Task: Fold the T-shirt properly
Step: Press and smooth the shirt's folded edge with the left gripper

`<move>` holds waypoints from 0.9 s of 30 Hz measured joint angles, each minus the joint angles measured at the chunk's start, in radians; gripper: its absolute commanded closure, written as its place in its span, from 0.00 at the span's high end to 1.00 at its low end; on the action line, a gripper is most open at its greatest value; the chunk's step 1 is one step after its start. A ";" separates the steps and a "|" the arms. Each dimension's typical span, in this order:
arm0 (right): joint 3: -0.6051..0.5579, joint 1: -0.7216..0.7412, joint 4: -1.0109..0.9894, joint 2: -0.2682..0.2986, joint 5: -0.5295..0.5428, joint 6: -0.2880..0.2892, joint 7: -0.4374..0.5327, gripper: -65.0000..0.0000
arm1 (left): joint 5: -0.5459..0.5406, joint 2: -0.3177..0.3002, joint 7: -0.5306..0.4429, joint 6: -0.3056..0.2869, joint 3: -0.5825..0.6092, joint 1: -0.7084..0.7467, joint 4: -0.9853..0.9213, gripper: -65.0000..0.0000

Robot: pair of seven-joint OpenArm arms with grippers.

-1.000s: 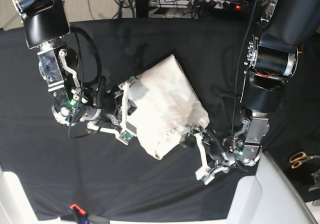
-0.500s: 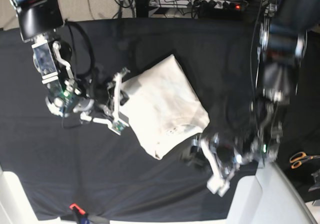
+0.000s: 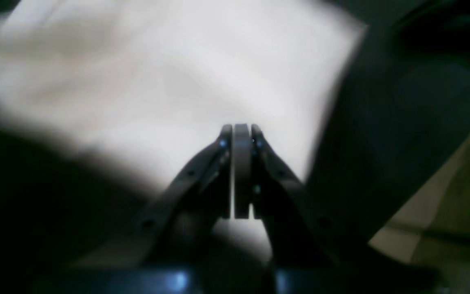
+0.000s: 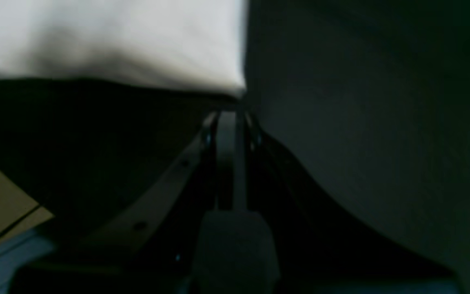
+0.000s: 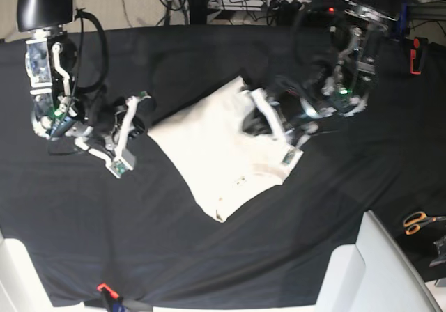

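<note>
Folded T-shirt (image 5: 219, 155) lies flat; both grippers, left (image 5: 287, 134) and right (image 5: 124, 141), closed empty, apparently. Next: check neatness, retreat.

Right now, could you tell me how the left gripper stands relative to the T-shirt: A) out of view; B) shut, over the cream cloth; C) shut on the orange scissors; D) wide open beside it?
B: the left gripper has its jaws pressed together, with the folded T-shirt filling the view behind it.
</note>
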 measured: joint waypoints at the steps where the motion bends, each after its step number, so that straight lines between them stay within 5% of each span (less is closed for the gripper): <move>1: 0.000 0.001 0.000 0.001 -0.001 0.000 0.001 0.06 | 0.000 0.030 -0.008 0.000 0.001 -0.011 0.000 0.00; 10: 0.023 -0.065 0.009 0.002 -0.004 0.000 0.002 0.06 | 0.280 0.179 -0.013 0.004 0.042 -0.024 -0.096 0.00; 14: 0.056 -0.089 0.045 0.011 -0.008 -0.001 0.003 0.06 | 0.313 0.183 -0.023 -0.013 0.149 -0.018 -0.181 0.00; 20: 0.055 -0.100 0.071 0.008 -0.006 0.000 0.006 0.06 | 0.323 0.145 -0.023 -0.005 0.144 0.000 -0.231 0.00; 27: 0.055 -0.109 0.071 0.011 -0.008 -0.001 0.005 0.06 | 0.328 0.094 -0.003 0.005 0.143 0.059 -0.052 0.00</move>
